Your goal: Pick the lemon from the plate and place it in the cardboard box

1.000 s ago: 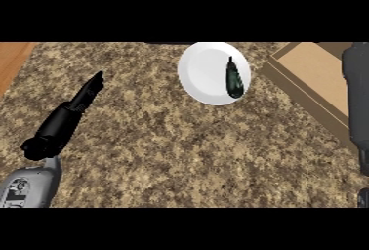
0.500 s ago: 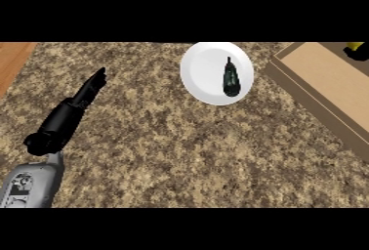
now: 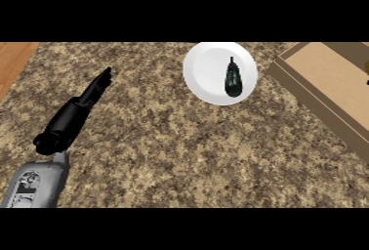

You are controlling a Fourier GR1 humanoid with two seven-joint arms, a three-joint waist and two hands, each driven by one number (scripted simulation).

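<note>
A white plate (image 3: 209, 61) lies on the counter at the upper middle. On it rests a dark green, elongated vegetable (image 3: 232, 79); I see no lemon on the plate. The cardboard box (image 3: 328, 73) stands open at the right, cut off by the view's edge. A small yellow sliver (image 3: 367, 68) shows at the right edge over the box; I cannot tell what it is. My left hand (image 3: 85, 100) lies at the left with straight fingers pointing up and right, holding nothing, well apart from the plate. My right hand does not show.
The speckled brown counter (image 3: 187, 156) fills most of the view. A strip of wooden surface (image 3: 13, 61) runs along the upper left corner. My grey left forearm (image 3: 36, 185) comes in from the lower left.
The right arm that stood at the right edge one second ago has left the view. The plate, the dark vegetable and my left hand have not moved.
</note>
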